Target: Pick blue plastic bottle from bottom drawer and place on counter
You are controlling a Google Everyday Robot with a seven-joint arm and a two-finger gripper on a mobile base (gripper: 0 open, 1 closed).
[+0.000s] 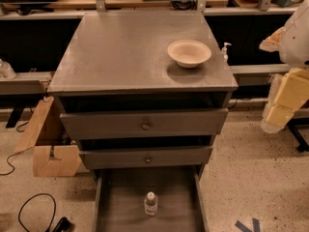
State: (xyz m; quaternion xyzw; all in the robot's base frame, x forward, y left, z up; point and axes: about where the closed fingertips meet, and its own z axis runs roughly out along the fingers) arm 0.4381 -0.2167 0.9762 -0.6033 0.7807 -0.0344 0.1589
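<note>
The blue plastic bottle (150, 203) stands upright on the floor of the open bottom drawer (120, 202), near its middle; it is clear with a white cap and a white label. The counter (120, 52) is the grey top of the drawer cabinet. My gripper (274, 120) hangs at the right edge of the view, beside the cabinet and above the height of the counter. It is far above and to the right of the bottle and touches nothing.
A beige bowl (189, 52) sits on the counter's right part, with a small white pump dispenser (225, 50) behind the right edge. Two knobbed drawers (145, 124) stand slightly open above the bottom drawer. Cardboard pieces (50, 151) and cables (34, 211) lie on the floor to the left.
</note>
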